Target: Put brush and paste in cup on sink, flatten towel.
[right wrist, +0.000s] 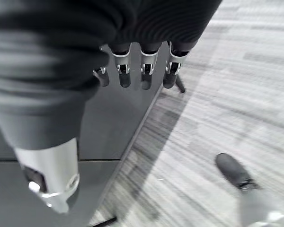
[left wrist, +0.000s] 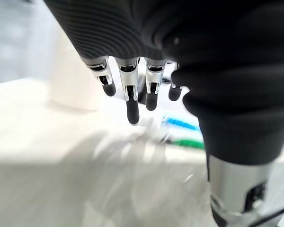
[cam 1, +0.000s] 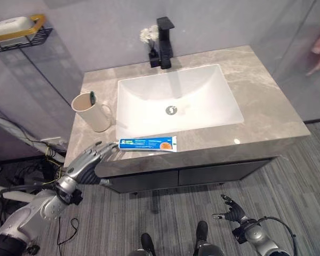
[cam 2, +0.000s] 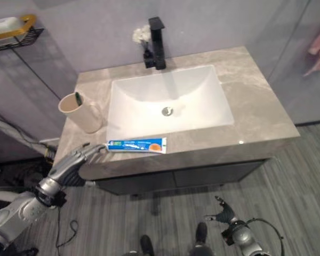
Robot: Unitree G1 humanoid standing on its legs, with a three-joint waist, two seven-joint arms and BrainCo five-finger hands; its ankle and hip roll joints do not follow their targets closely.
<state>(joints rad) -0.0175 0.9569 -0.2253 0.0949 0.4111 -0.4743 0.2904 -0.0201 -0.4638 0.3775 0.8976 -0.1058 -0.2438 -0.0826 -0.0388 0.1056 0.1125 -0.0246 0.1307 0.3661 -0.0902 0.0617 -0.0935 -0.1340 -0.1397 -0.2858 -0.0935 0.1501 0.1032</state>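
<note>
Toothpaste tube (cam 1: 148,143): lower centre, lying on the counter (cam 1: 266,114) front edge; you could nudge it off. Left robot hand (cam 1: 94,156): fingers spread, at its cap end. Cup (cam 1: 92,111): left, brush (cam 1: 92,97) inside. Right robot hand (cam 1: 232,209): relaxed, idle, lower right.

cream cup (cam 1: 94,111) standing upright at the left of the sink (cam 1: 177,99), dark-green brush (cam 1: 92,97) poking out of it, probably head up, blue-and-white paste tube (cam 1: 148,143) lying flat along the counter's front edge
</note>
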